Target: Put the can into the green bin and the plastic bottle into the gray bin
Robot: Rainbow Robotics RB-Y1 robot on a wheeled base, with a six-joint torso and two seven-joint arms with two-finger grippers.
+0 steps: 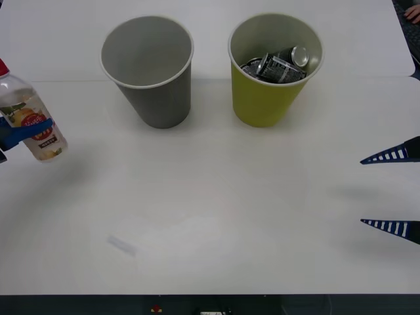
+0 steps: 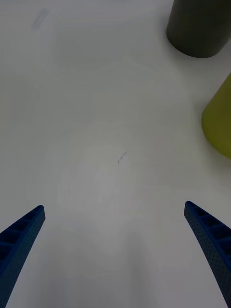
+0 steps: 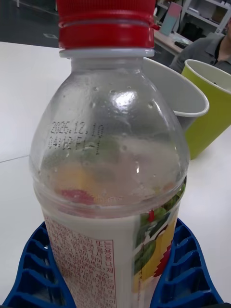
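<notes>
Currently we log the bottle (image 1: 29,118) clenched near-upright in our left gripper (image 1: 23,131) at the table's (image 1: 216,216) left edge, gray bin (image 1: 147,69) rightward, far side; right gripper (image 1: 394,191) spread, idle.

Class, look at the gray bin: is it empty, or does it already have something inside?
Empty. The front view looks into the gray bin and shows bare gray inside; the plastic bottle is outside it, gripped by the left end effector.

The left gripper's (image 3: 113,284) blue ribbed fingers (image 3: 38,269) clasp a clear plastic bottle (image 3: 108,159) with a red screw cap and fruit-printed label, upright, with the gray tapered bin's pale rim (image 3: 180,94) and the yellow-green bin (image 3: 209,106) behind it.
</notes>
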